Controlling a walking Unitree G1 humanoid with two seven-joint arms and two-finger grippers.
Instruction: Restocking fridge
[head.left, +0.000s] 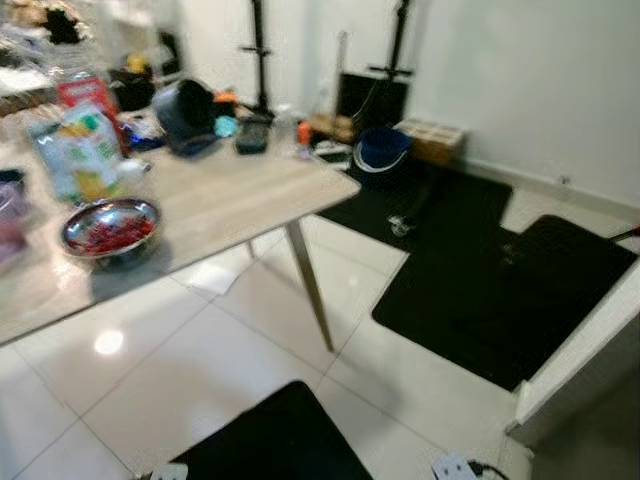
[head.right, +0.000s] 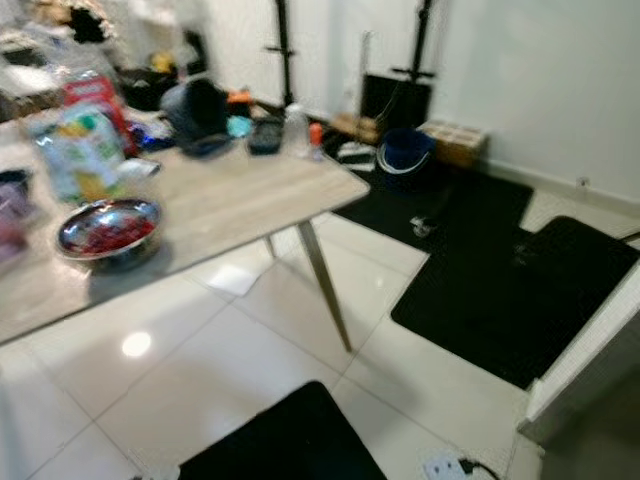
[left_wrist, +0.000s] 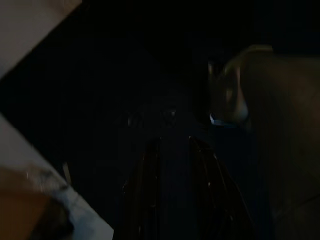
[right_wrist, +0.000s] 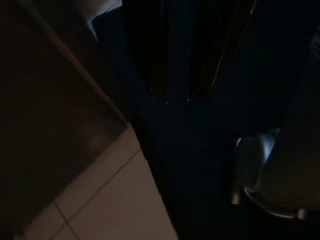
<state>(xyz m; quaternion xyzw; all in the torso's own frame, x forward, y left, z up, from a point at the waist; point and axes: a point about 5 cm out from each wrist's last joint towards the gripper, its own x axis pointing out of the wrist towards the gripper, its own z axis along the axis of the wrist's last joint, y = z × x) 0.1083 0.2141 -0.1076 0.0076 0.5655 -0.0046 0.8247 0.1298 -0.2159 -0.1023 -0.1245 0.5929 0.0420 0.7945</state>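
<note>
**Groceries wait on the surface**

Groceries: a steel bowl (head.left: 110, 228) of red food sits on the surface (head.left: 230, 195), a green snack bag (head.left: 80, 150) just behind it. Left tool (left_wrist: 172, 145) and right tool (right_wrist: 177, 97) hang over dark mat, fingers slightly parted, holding nothing.

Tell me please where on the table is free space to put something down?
The table is bare on its near right part, between the metal bowl and the corner. The far edge is crowded: a snack bag, a dark pot, small items.
</note>
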